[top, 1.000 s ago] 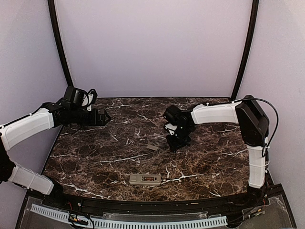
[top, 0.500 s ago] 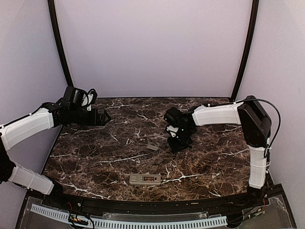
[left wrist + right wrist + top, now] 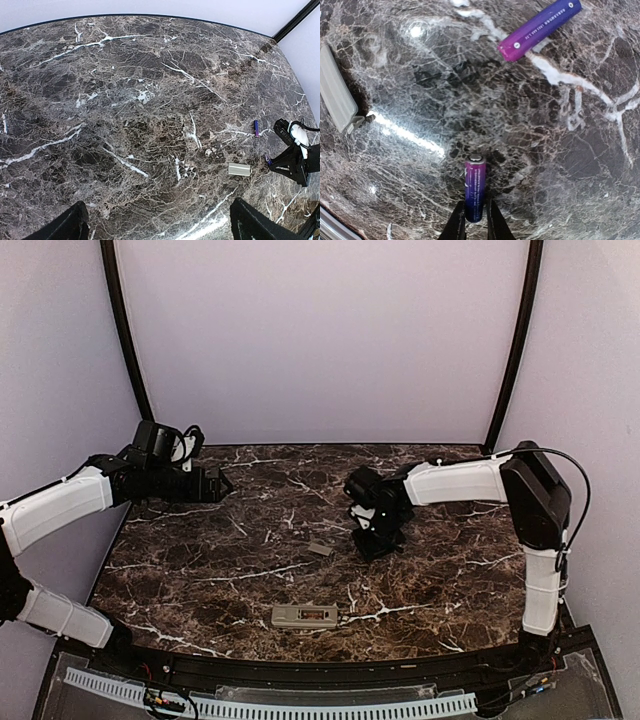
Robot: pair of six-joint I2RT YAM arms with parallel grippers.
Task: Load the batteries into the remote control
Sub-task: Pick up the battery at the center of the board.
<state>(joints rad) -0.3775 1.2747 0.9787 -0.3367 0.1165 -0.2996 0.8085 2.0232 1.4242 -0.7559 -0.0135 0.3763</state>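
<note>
Remote control (image 3: 304,617) is lying closest to the arm bases, at 6 o'clock on the marble table (image 3: 200,570), with a grey-beige side showing and nothing touching it. Farther in, near the table's centre, the small grey cover piece (image 3: 319,549) is resting flat. Just at its 3 o'clock the right gripper (image 3: 475,224) is reaching down, its two fingertips pinching the near end of one battery (image 3: 475,185) that appears to be lying on the marble. The other battery (image 3: 540,27) is lying loose beyond it, toward 1 o'clock in the wrist view and well apart. Farthest off, at 10 o'clock, the left gripper (image 3: 161,226) is hanging spread wide with nothing in it. These cells are looking light, rigid and slick-sleeved, so I am judging that they will roll or pivot easily. A hold across the barrel nearer its middle would be steadier than this end pinch, and squeezing hard is risking a squirt sideways.
</note>
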